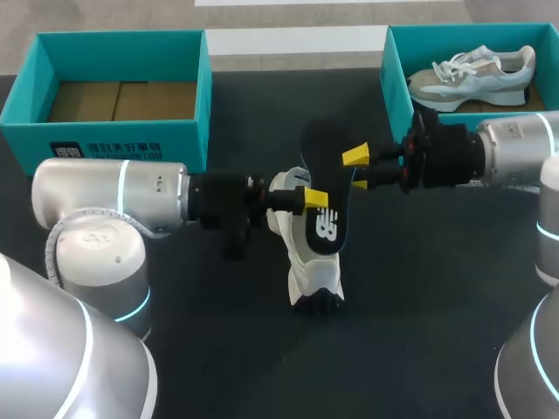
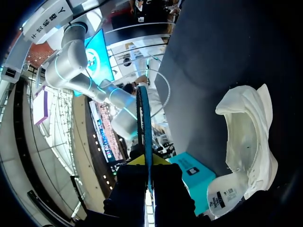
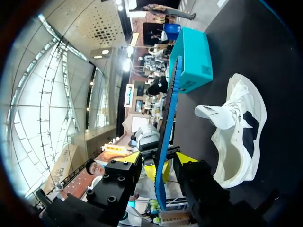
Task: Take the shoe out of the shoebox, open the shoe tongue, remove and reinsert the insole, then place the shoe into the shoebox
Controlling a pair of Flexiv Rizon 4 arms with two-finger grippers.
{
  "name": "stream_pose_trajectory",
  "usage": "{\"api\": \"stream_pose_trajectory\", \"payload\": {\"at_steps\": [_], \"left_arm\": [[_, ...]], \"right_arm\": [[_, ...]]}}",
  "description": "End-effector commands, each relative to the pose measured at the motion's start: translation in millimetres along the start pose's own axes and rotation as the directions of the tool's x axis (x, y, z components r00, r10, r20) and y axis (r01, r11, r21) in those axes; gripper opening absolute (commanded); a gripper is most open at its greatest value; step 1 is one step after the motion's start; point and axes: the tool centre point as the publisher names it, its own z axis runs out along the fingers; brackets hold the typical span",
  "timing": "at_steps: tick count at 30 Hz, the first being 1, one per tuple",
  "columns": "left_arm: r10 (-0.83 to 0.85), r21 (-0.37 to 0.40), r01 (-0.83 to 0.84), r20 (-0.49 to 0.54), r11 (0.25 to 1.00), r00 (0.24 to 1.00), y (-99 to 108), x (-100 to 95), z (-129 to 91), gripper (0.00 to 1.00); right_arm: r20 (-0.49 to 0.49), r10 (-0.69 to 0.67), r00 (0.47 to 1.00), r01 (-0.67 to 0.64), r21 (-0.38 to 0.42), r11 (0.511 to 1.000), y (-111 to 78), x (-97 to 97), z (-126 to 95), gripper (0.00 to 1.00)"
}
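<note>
Grippers: two, both above the middle of the table [image 1: 419,288], their tips facing each other.
Left: the left gripper [image 1: 313,199] is clamped on the insole [image 1: 327,225], with a finger pressed to each face. In its wrist view the insole's teal edge runs out from between the fingers.
Right: the right gripper [image 1: 358,170] is closing on the other end of the same insole, one yellow tip on either side of the teal edge.
Insoles: one, black on top, hanging between the two grippers.
Shoeboxes: two, teal, at the table's far side. The left shoebox [image 1: 188,131] shows a cardboard floor; the right shoebox [image 1: 395,83] holds a shoe.
Shoes: two. The white shoe [image 1: 313,278] lies on the table under the insole; the second shoe [image 1: 476,77] lies inside the right shoebox.
</note>
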Motion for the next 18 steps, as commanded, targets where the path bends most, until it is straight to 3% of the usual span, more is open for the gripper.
{"api": "stream_pose_trajectory", "payload": {"at_steps": [1, 7, 18], "left_arm": [[0.004, 0.001, -0.004, -0.005, 1.000, 1.000, 4, 4.5, 19, 0.00], [0.015, -0.002, -0.015, -0.014, 1.000, 1.000, -1, 6.3, 30, 0.00], [-0.015, -0.051, 0.014, -0.015, 0.999, 1.000, -7, 9.0, 28, 0.00]], "right_arm": [[0.002, 0.004, 1.000, -0.004, 0.008, 1.000, 2.6, -0.4, 3, 0.43], [-0.001, 0.008, 1.000, -0.008, 0.004, 1.000, 4.7, -2.2, 4, 0.40], [-0.003, 0.018, 1.000, -0.018, -0.015, 1.000, 7.7, -5.8, 2, 0.24]]}}
